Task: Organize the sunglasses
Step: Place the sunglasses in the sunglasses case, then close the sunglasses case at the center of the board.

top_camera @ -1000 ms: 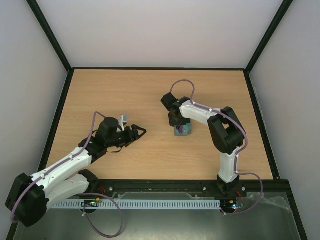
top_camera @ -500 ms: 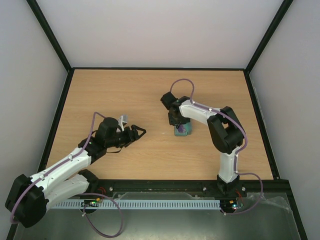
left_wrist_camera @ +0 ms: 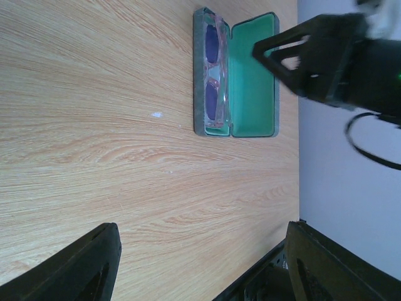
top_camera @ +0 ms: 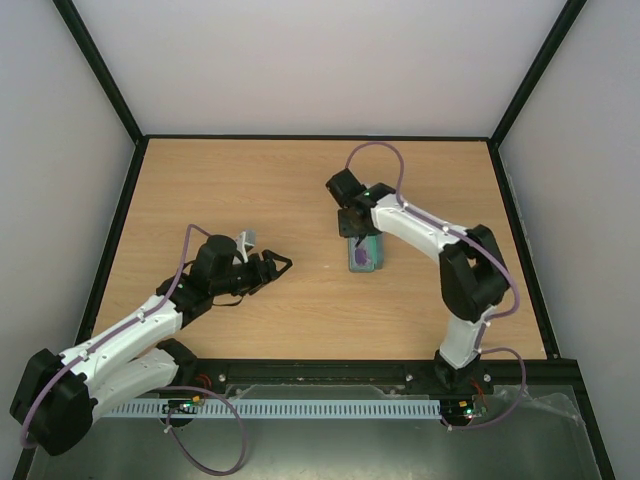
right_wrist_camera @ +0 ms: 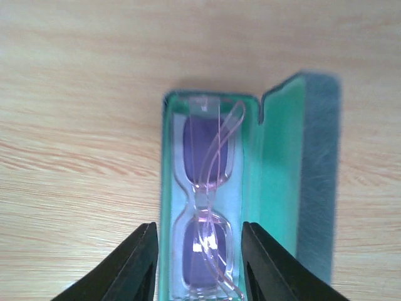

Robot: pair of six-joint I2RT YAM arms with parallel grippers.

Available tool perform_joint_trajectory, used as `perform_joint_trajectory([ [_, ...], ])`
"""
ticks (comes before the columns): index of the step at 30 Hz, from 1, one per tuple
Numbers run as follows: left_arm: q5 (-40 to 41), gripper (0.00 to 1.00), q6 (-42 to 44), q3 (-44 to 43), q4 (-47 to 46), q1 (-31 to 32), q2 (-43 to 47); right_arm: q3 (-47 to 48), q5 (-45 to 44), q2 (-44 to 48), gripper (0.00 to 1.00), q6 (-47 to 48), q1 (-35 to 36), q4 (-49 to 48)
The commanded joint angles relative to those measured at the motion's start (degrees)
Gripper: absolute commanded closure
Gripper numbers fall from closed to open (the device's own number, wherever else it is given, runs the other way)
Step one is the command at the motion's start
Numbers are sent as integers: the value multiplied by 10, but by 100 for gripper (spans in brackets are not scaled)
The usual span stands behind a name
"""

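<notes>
The sunglasses (right_wrist_camera: 207, 207), thin pink frame with purple lenses and folded arms, lie in the base of an open hard case (right_wrist_camera: 282, 175) with a green lining, its lid up on the right. My right gripper (right_wrist_camera: 199, 263) hovers over them, open, one finger (right_wrist_camera: 141, 266) on each side of the base. From above, the case (top_camera: 364, 253) sits mid-table with the right gripper (top_camera: 352, 228) at its far end. My left gripper (top_camera: 283, 265) is open and holds nothing, well left of the case. The left wrist view shows the sunglasses (left_wrist_camera: 213, 81) in the case.
The wooden table (top_camera: 250, 180) is bounded by a black frame, with a rail (top_camera: 400, 370) along the near edge by the arm bases. Pale walls stand on the left, right and far sides.
The right gripper's jaws have parted and it has drawn back toward the far end of the case, uncovering the sunglasses. The right elbow swung right. The left arm has not moved.
</notes>
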State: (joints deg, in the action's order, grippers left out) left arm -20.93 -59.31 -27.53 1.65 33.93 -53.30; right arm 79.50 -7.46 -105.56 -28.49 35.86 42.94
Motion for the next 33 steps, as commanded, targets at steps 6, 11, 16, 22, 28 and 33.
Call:
perform_joint_trajectory([
  [6, -6, 22, 7, 9, -31, -2, -27, -11, 82, 146, 56, 3, -49, -24],
  [11, -31, 16, 32, -33, -78, 0, -151, -93, 143, 216, 58, 4, -129, -81],
  [16, -41, 1, 62, -109, -104, 3, -276, -153, 183, 249, 57, 6, -185, -109],
  [22, -116, 5, 50, -183, -256, 2, -425, -225, 273, 271, 63, -4, -261, -163],
  [28, -156, 57, 44, -267, -299, 5, -550, -251, 322, 252, 80, 3, -301, -191],
  [33, -148, 98, 44, -303, -286, 11, -605, -259, 358, 222, 91, -7, -302, -226],
])
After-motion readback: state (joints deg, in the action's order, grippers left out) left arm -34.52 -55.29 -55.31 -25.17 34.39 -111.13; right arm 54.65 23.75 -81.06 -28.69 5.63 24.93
